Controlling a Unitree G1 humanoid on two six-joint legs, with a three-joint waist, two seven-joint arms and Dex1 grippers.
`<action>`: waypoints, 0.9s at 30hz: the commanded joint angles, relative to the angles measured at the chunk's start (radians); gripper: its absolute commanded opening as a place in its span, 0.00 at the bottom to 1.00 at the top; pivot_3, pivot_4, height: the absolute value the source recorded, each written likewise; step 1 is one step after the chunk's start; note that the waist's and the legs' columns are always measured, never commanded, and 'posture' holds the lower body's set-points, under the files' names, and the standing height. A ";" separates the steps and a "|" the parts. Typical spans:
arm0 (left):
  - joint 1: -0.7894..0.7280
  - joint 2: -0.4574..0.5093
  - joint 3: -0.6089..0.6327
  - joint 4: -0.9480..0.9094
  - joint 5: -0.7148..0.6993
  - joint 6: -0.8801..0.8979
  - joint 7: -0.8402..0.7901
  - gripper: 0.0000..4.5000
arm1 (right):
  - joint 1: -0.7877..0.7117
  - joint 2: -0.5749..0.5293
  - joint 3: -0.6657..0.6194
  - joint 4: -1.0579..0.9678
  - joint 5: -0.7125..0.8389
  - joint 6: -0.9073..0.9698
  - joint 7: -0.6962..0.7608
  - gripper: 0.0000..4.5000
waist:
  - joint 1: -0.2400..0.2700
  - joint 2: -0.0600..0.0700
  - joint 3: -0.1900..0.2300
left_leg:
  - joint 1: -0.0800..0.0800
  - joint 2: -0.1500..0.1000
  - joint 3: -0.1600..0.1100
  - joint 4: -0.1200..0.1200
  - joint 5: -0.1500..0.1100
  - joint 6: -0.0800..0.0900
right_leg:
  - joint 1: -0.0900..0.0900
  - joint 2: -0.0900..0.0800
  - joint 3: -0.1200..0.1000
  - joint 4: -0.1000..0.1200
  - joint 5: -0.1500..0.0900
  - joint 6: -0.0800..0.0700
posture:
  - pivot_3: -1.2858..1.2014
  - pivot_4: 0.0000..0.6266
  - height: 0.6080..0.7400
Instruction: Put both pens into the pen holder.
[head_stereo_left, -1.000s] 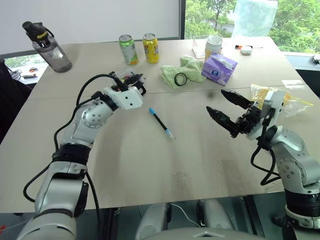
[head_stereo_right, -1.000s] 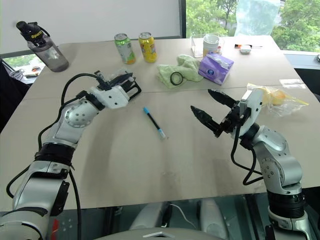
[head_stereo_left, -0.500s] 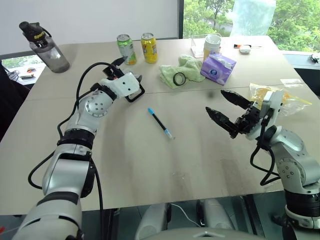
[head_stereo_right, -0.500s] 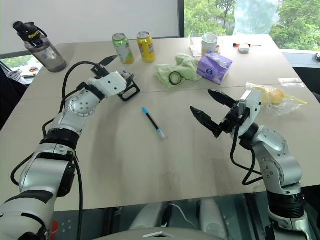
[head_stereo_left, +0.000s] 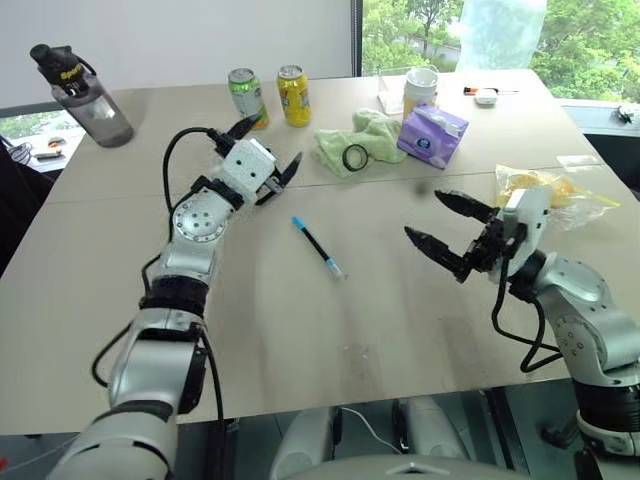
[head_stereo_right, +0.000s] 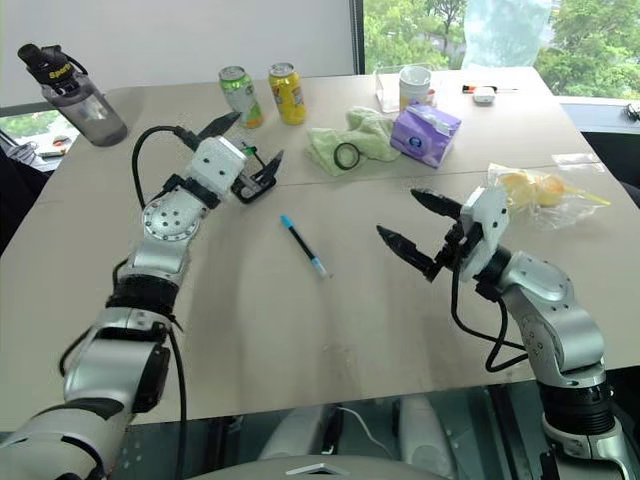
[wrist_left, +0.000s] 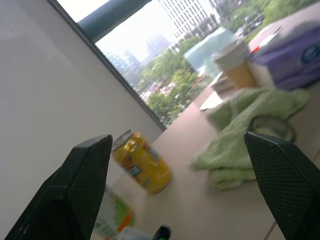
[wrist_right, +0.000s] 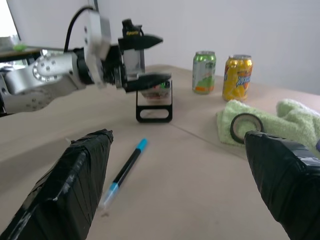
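The left claw stands wide and empty, its two black fingers spread just above the pen holder; the holder sits on the counter directly beneath that claw, a small black frame with clear walls and bright bits inside; whether a pen is in it cannot be told. Taking the holder as the landmark: the right claw is well away from it on the robot's right, raised off the counter, wide open and holding nothing, its fingers pointing back toward the holder; between the holder and that claw, nearer the robot, lies the pen with the blue end, flat on the counter, blue end toward the holder and pale tip away from it, touching neither claw.

Beyond the holder, toward the far edge of the counter, stand a green can and a yellow can side by side; to the holder's right lies a green cloth with a black ring resting on it; past the cloth sits a purple tissue pack, and behind that a white cup; far off to the holder's left stands a grey water bottle; a clear bag with yellow contents lies beyond the right claw.
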 joint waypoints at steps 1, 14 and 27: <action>0.105 0.061 0.060 -0.351 -0.329 0.408 -0.186 0.98 | -0.059 0.023 0.120 -0.052 -0.062 0.092 -0.075 1.00 | -0.019 0.000 0.000 | 0.000 0.000 0.000 0.000 0.000 0.000 | 0.000 0.001 0.001 0.000 0.000 0.000 | 0.52 0.24 1.00; 0.713 0.504 0.430 -0.708 -0.599 0.999 -0.471 0.98 | -0.284 0.260 0.492 0.221 -0.406 0.237 -0.259 1.00 | -0.022 -0.001 0.000 | 0.013 0.000 0.003 -0.003 0.001 -0.002 | 0.000 0.005 0.013 0.010 0.000 -0.001 | 0.52 0.24 1.00; 0.877 0.459 0.558 -0.848 -0.590 1.006 -0.481 1.00 | -0.397 0.439 0.565 0.546 -0.545 0.411 -0.346 0.88 | 0.000 -0.001 -0.002 | 0.015 0.000 0.003 -0.005 0.001 -0.003 | 0.000 0.005 0.013 0.010 0.000 -0.001 | 0.52 0.24 1.00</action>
